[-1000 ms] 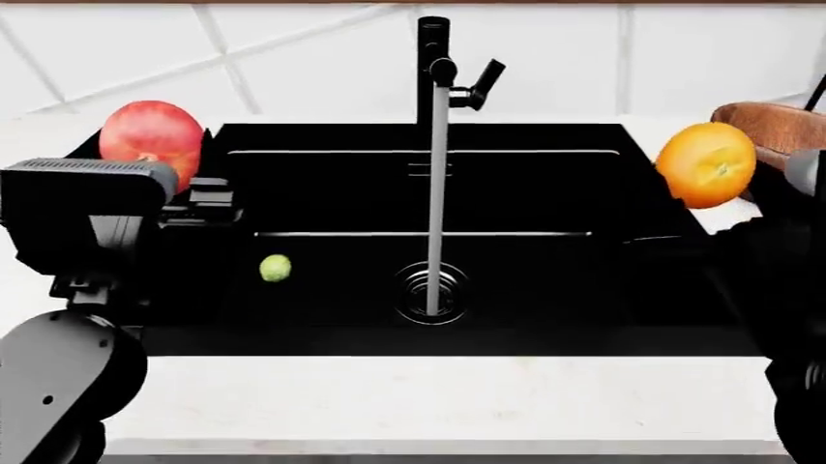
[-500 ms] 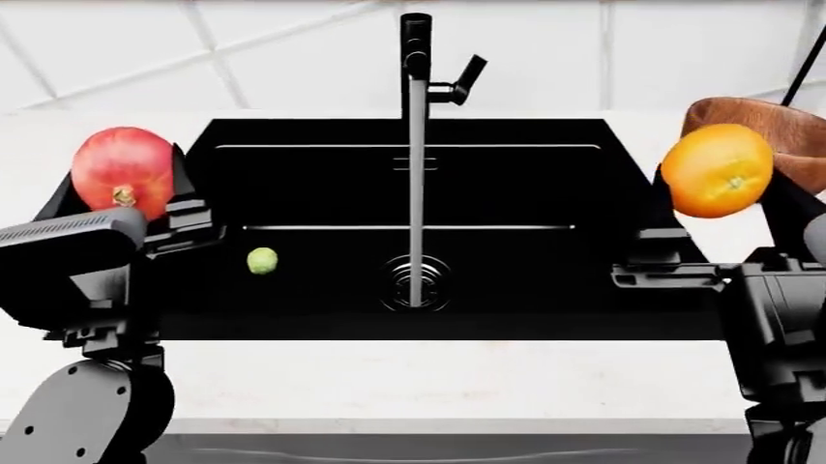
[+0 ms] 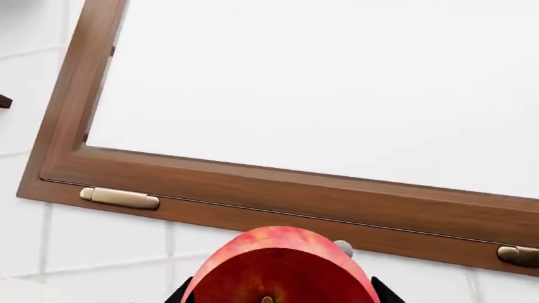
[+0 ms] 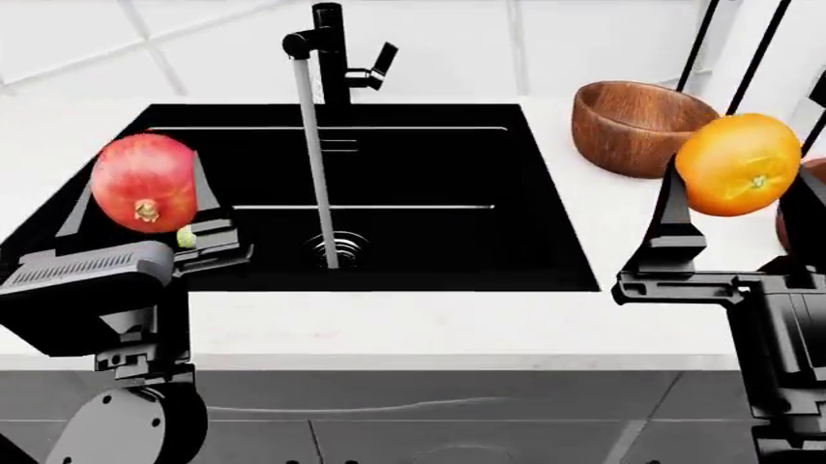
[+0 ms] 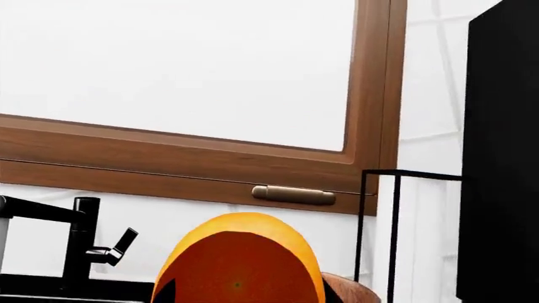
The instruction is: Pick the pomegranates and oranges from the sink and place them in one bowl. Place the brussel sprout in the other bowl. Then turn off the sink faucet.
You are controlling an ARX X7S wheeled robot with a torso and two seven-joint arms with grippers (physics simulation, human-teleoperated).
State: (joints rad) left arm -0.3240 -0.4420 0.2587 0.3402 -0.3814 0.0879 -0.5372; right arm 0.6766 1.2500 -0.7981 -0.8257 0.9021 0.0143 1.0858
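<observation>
The left claw (image 4: pixel 165 215) grips the pomegranate (image 4: pixel 143 183), held up over the sink's (image 4: pixel 427 174) left edge, with the sprout (image 4: pixel 186 237) peeking out just below the fruit, down in the basin. The right claw (image 4: pixel 742 198) clamps the orange (image 4: pixel 738 163) above the counter (image 4: pixel 427 324) right of the sink. The bowl (image 4: pixel 641 126) sits behind that claw, and the faucet (image 4: pixel 331 53) runs water (image 4: pixel 316 164) into the drain (image 4: pixel 339 247), well off toward the left claw.

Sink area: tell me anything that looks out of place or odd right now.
Nothing is spilled or damaged. The sink faucet runs a stream into the sink with no one at it. The left gripper holds the pomegranate and the right gripper the orange, both lifted; the brussel sprout peeks out behind the left gripper.
</observation>
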